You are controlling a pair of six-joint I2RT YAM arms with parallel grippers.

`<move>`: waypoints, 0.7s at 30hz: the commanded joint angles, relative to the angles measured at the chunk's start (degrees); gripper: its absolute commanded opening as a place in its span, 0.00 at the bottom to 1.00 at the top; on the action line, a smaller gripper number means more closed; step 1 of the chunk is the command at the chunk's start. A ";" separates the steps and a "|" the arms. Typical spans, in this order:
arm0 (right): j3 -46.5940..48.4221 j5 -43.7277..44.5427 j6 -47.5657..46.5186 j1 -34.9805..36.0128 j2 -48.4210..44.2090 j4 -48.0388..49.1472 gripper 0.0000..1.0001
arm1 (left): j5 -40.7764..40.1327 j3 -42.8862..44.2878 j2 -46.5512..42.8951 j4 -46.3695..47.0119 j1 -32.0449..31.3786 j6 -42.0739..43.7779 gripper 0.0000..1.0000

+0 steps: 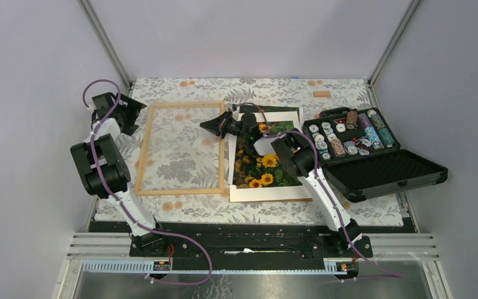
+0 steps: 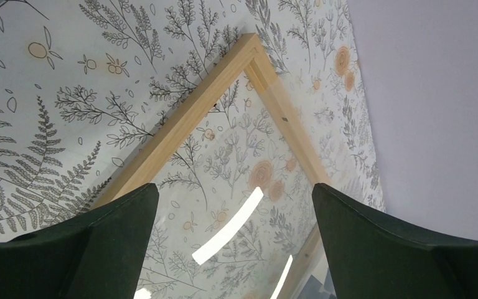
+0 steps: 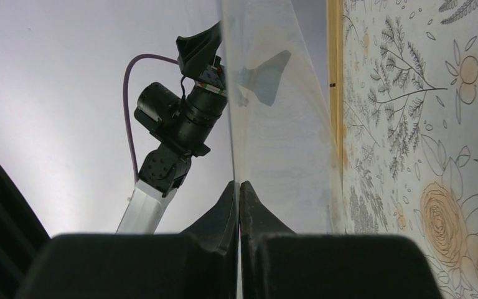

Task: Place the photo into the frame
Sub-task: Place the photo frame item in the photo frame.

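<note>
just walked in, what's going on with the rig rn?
The right gripper is shut on the edge of a clear pane, which looks tilted up next to the right rail of the frame. The left gripper is open above the frame's far left corner and holds nothing. The photo lies on a white mat to the right of the frame, not yet inside it.

The frame [image 1: 179, 148] lies left of the photo [image 1: 256, 172], case [image 1: 373, 159] rightmost.
</note>
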 commanded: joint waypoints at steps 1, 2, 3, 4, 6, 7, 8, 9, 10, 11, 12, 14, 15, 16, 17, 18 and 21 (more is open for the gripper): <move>0.67 -0.29 3.62 1.13 -6.03 5.85 0.00 | -1.33 1.86 -2.88 0.31 0.05 1.45 0.99; 0.23 -0.25 4.64 1.24 -6.49 6.90 0.00 | -1.47 1.90 -3.15 0.27 -0.01 1.59 0.99; -0.30 -0.21 6.05 1.29 -7.24 8.22 0.00 | -1.79 1.98 -3.50 0.15 -0.02 1.81 0.99; -0.74 -0.21 6.86 1.45 -7.64 9.20 0.00 | -2.14 2.19 -3.74 -0.05 0.05 2.14 0.99; -1.84 0.00 7.89 1.72 -9.51 10.60 0.00 | -3.07 2.66 -4.25 -0.75 0.07 2.81 0.99; -2.34 0.23 8.21 1.86 -10.24 10.94 0.00 | -3.49 2.73 -4.51 -0.99 0.16 3.15 0.99; -2.80 0.50 8.45 2.09 -10.79 11.25 0.00 | -3.84 2.91 -4.81 -1.12 0.22 3.30 0.99; -3.19 0.90 8.69 2.25 -11.11 11.44 0.00 | -4.07 2.95 -5.20 -1.18 0.37 3.40 0.99; -3.49 1.21 8.73 2.39 -11.26 11.32 0.00 | -4.77 3.07 -5.71 -1.50 0.45 3.76 0.99; -3.83 1.61 8.74 2.63 -11.24 11.05 0.00 | -5.80 3.07 -6.39 -1.68 0.37 4.35 0.99; -4.07 2.07 9.10 2.86 -11.14 10.86 0.00 | -7.11 2.73 -7.69 -1.69 0.21 4.65 0.99; -4.13 3.01 9.88 3.20 -10.63 11.03 0.00 | -8.81 2.51 -9.28 -1.67 0.00 5.20 0.99; -4.07 3.39 9.97 3.39 -10.45 10.78 0.00 | -9.38 2.49 -9.97 -1.71 0.06 5.41 0.99; -4.06 3.74 9.88 3.70 -10.37 10.42 0.00 | -10.03 2.42 -10.58 -1.68 -0.01 5.69 0.99; -3.95 4.01 9.59 3.95 -10.28 9.86 0.00 | -10.90 2.35 -11.31 -1.70 -0.09 6.08 0.99; -3.75 4.28 9.61 4.21 -10.05 9.35 0.00 | -11.31 2.39 -11.90 -1.72 -0.09 6.52 0.99; -2.18 5.01 10.80 4.94 -8.94 9.64 0.00 | -12.58 2.97 -13.42 -2.04 -0.12 7.46 0.99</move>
